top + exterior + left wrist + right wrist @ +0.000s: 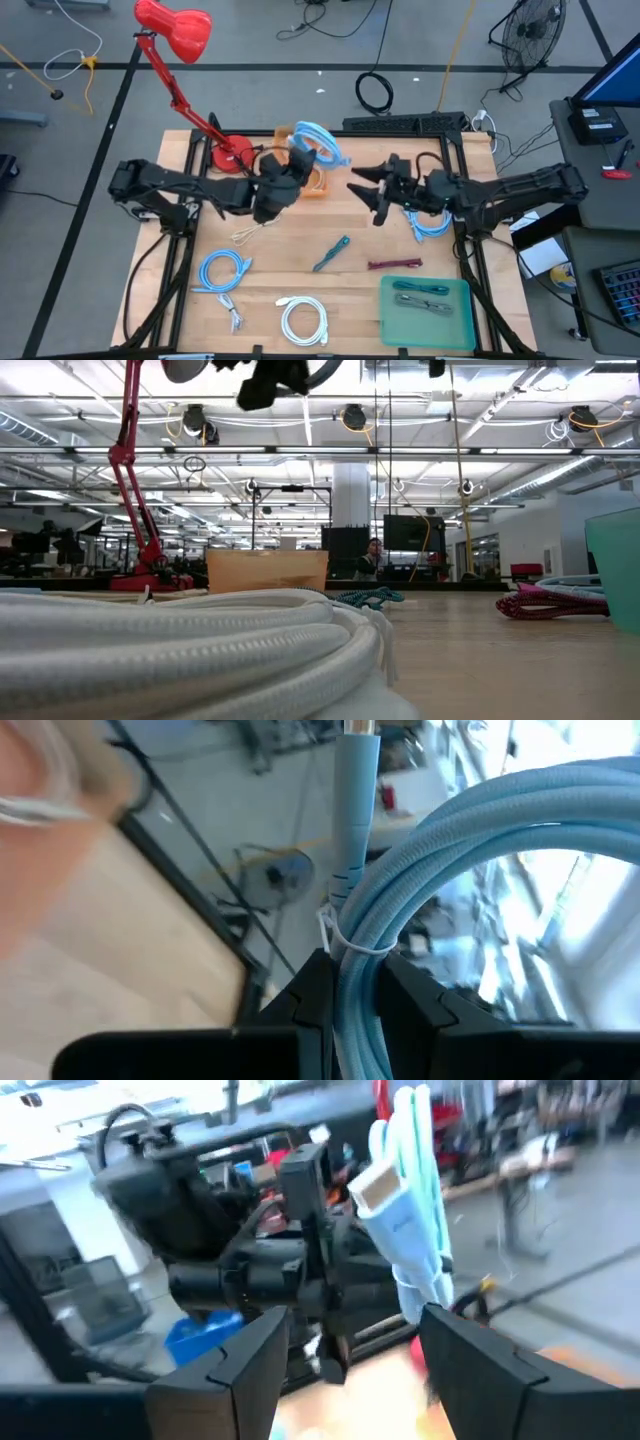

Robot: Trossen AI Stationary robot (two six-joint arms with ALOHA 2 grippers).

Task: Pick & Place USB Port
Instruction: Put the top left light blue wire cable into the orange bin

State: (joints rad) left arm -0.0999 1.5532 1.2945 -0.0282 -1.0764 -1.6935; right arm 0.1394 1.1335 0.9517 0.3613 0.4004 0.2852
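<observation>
Operator: Nearest the lens in the low view lies a white coiled cable [190, 650]; beyond it come a teal braided cable [372, 598], a maroon cable [552, 605] and an orange box [267, 571]. Where is the task item?

Technician: Raised clear of the table [360, 272]. The left gripper [300, 160] has its jaws clenched on a light blue USB cable [400, 910], just behind the tie band, with the plug end pointing away from the wrist. The coil stands above the orange box in the high view.

Operator: State of the other arm?

Technician: The right gripper [362, 186] faces the cable with its jaws released and wide, holding nothing. The plug [378, 1185] sits between its fingertips in its own wrist view, though I judge it farther off.

Operator: Failure risks?

Technician: 1. The grip covers a narrow bundle; the coil could slip or swing. 2. If a handover is intended, the loops could snag a finger. 3. The red lamp [178, 30] stands close to the left arm.

Operator: Readable markings?

Technician: None. No brand, label or writing can be made out in any view.
</observation>
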